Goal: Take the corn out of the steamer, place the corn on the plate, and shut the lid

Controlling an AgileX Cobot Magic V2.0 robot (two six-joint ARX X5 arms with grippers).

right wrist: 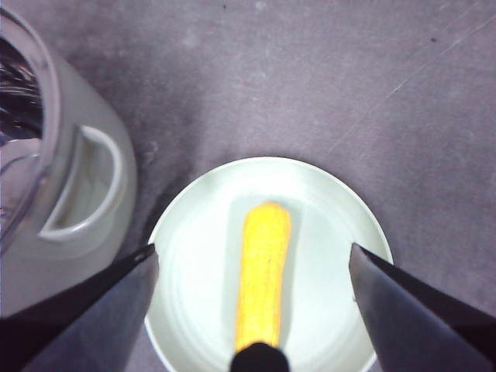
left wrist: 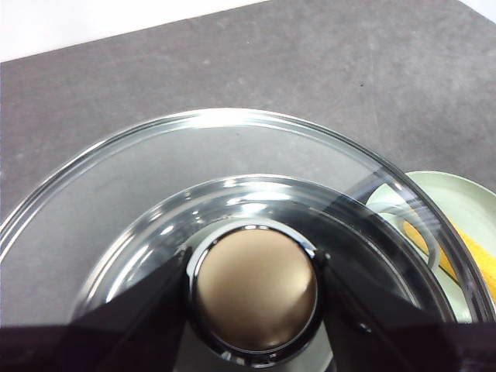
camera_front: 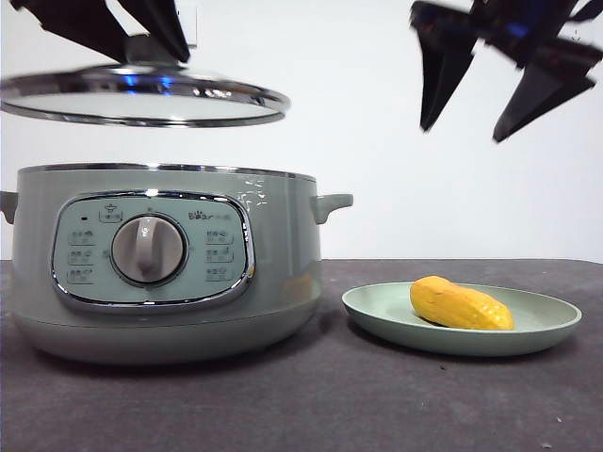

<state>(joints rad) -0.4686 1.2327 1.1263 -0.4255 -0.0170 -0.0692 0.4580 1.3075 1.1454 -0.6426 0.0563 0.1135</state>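
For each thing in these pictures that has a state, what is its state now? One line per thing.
lid: off the pot, held level in the air above it by its knob.
steamer: open, uncovered.
corn: lying on its side on the plate.
plate: on the table beside the steamer, holding the corn.
left tool: shut on the lid's knob.
right tool: open, empty, high above the plate.

Front view: low, level across the tabletop (camera_front: 330,405); steamer (camera_front: 160,273) near and large
Left wrist view: looks down close on the lid (left wrist: 232,232) between its claw jaws
Right wrist view: looks down on plate (right wrist: 201,271) below its claw
Shared: plate, corn (right wrist: 263,271), steamer handle
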